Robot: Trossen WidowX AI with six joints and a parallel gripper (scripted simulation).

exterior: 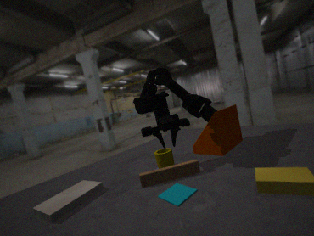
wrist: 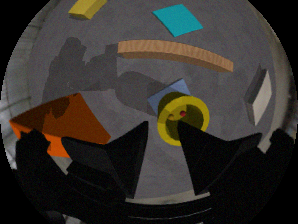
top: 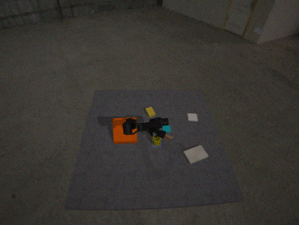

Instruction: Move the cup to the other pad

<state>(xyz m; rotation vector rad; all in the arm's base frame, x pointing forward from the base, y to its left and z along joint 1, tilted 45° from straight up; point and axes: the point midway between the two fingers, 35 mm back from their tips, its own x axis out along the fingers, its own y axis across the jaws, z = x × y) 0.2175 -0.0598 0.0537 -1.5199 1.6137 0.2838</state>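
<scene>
The yellow cup point(top: 157, 139) point(exterior: 165, 158) point(wrist: 166, 104) stands upright on a blue pad point(wrist: 175, 87). A red marble point(wrist: 183, 113) and a tan one show inside it in the wrist view. A flat teal pad point(top: 166, 129) point(exterior: 178, 194) point(wrist: 177, 20) lies beyond the wooden bar from the cup. My gripper point(exterior: 169, 147) point(wrist: 162, 124) points down above the cup, part open and empty. In the wrist view the right fingertip overlaps the cup's opening, and the left fingertip is off to the cup's left. The cup's far side is hidden in the exterior view.
A wooden bar point(top: 169, 137) point(exterior: 170, 172) point(wrist: 172, 49) lies between cup and teal pad. An orange wedge point(top: 121, 135) point(exterior: 227, 132) point(wrist: 90, 120), a yellow block point(top: 150, 112) point(exterior: 284, 180), a pale slab point(top: 195, 154) point(exterior: 70, 197) and a thin white square point(top: 192, 117) lie around.
</scene>
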